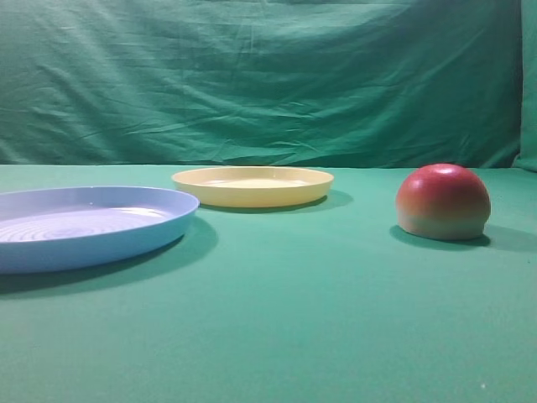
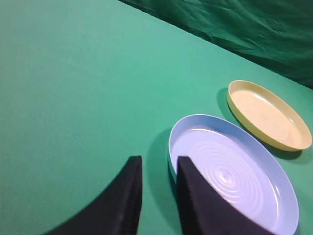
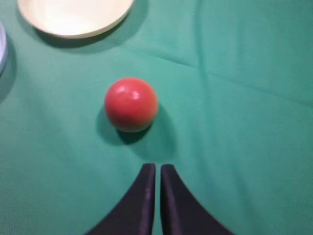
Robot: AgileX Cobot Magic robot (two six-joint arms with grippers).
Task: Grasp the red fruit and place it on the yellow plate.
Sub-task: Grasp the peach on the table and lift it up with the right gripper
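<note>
The red fruit (image 1: 443, 200) sits flat side down on the green cloth at the right, alone and untouched. The right wrist view shows the fruit (image 3: 131, 104) from above, a little ahead and left of my right gripper (image 3: 158, 166). That gripper is shut, with only a thin slit between its dark fingers and nothing in them. The yellow plate (image 1: 252, 186) stands empty at the middle back and shows again as the yellow plate (image 3: 73, 17) beyond the fruit. My left gripper (image 2: 157, 161) is open and empty, hovering beside the blue plate's near rim. Neither gripper shows in the exterior high view.
A larger light-blue plate (image 1: 84, 227) with a ringed centre lies at the left front, next to the yellow plate (image 2: 269, 115). Green cloth covers the table, and a green curtain (image 1: 268, 75) hangs behind it.
</note>
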